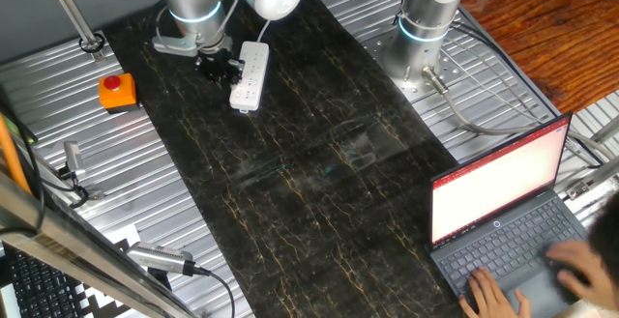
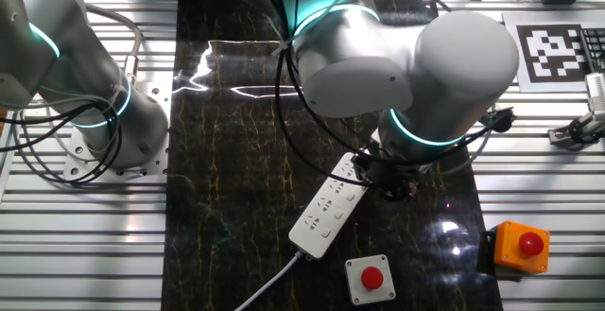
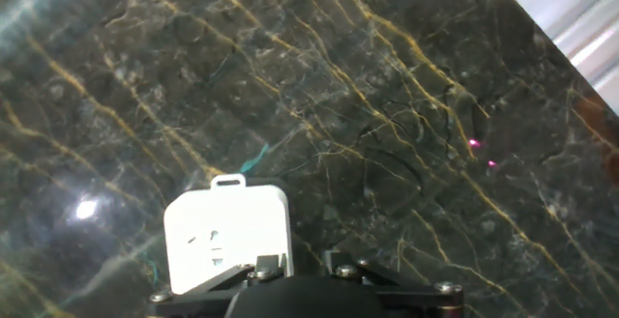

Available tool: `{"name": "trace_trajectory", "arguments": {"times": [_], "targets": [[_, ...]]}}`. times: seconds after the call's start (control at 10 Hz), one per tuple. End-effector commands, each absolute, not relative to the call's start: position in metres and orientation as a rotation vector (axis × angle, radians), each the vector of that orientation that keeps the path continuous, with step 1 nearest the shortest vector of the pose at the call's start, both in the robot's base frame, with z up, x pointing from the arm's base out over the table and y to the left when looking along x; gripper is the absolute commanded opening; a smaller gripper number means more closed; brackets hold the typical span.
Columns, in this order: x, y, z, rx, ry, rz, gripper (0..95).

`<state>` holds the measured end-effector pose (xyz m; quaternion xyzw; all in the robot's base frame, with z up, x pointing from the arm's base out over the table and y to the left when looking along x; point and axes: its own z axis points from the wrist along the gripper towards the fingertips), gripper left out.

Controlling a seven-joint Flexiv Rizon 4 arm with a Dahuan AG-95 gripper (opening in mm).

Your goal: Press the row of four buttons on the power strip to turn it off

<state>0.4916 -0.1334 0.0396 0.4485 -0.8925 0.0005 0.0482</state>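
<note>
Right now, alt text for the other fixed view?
A silver robot arm's gripper hangs low over the far end of a white power strip lying diagonally on a dark marble mat. In front sit a white box with a red button and an orange one.

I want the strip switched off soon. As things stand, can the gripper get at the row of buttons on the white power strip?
Probably yes. The gripper hangs right beside the power strip at its far end, with nothing lying between them on the dark mat. The buttons themselves are small but can be made out.
</note>
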Motion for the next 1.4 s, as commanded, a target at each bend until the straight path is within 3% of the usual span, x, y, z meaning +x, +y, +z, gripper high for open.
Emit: {"name": "trace_trajectory", "arguments": {"times": [0.1,1.4], "targets": [[0.4917,-0.1334,0.0393,1.345,-2.738,-0.029,38.0],[0.4922,-0.1238,0.0335,1.308,-2.759,-0.028,38.0]]}}
